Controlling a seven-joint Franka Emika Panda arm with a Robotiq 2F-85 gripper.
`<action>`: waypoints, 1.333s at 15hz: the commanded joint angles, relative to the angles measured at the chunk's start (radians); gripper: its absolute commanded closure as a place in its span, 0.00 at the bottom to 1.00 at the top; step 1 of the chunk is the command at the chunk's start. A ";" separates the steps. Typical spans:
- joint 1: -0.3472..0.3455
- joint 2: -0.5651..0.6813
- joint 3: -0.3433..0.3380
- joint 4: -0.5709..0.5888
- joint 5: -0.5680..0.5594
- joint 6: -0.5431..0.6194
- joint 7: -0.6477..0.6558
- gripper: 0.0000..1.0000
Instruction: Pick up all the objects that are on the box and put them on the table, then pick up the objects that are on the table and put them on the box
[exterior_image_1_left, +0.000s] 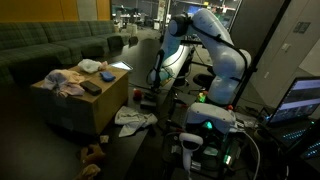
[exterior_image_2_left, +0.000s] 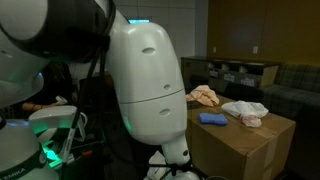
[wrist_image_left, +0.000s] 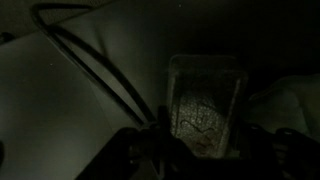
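A large tan cardboard box (exterior_image_1_left: 95, 110) stands on the long black table (exterior_image_1_left: 150, 145), in front of a dark green sofa (exterior_image_1_left: 45, 45). On the box's flat top lie a crumpled pinkish-white cloth (exterior_image_1_left: 63, 82), a blue sponge (exterior_image_1_left: 91, 66) and a small flat black piece (exterior_image_1_left: 90, 88). A rumpled white-grey cloth (exterior_image_1_left: 133, 119) and a brown plush toy (exterior_image_1_left: 93, 154) lie on the table beside the box. In the dim wrist view the gripper (wrist_image_left: 200, 140) frames a pale, veined rectangular thing (wrist_image_left: 205, 100). I cannot tell whether its jaws clamp it.
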 joint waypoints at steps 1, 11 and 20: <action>0.006 0.056 -0.015 0.081 -0.027 -0.013 0.055 0.69; -0.035 -0.045 0.049 0.032 -0.064 0.003 0.022 0.00; -0.223 -0.178 0.338 -0.042 -0.143 -0.017 -0.089 0.00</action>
